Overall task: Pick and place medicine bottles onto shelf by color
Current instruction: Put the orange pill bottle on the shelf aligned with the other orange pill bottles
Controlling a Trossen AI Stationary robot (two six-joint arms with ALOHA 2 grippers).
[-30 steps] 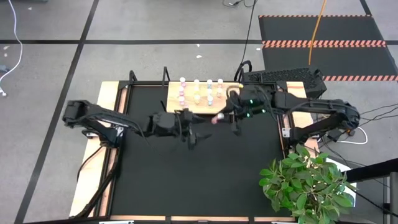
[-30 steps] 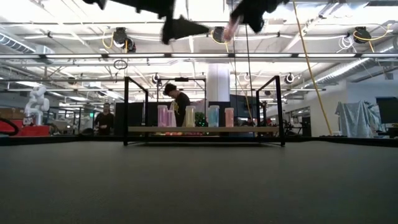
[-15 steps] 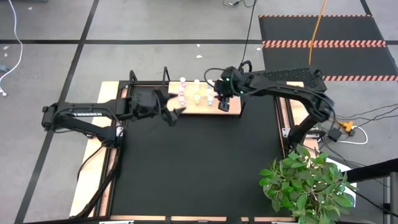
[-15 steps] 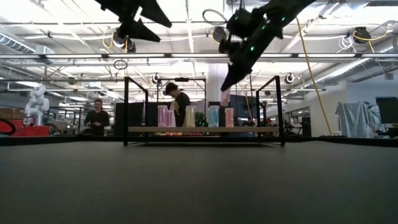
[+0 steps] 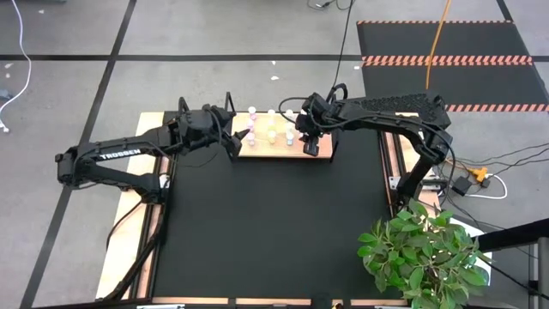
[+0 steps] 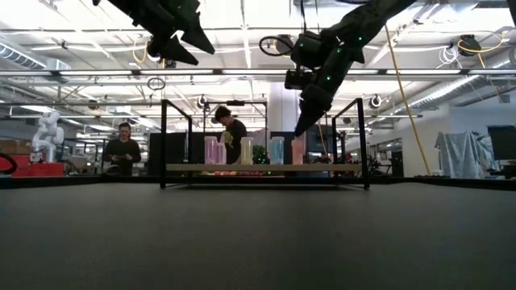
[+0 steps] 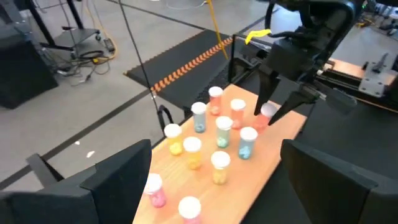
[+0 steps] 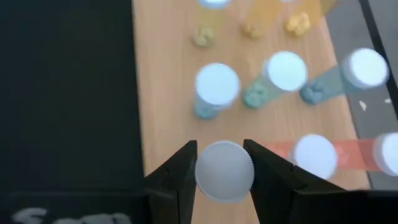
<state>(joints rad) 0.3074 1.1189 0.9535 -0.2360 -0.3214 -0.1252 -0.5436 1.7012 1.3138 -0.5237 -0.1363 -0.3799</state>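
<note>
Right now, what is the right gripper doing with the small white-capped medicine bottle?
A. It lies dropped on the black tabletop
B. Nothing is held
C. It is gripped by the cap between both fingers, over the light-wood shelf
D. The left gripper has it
C: in the right wrist view the right gripper pinches the small white-capped medicine bottle over the light-wood shelf; the left gripper is open and empty.
</note>
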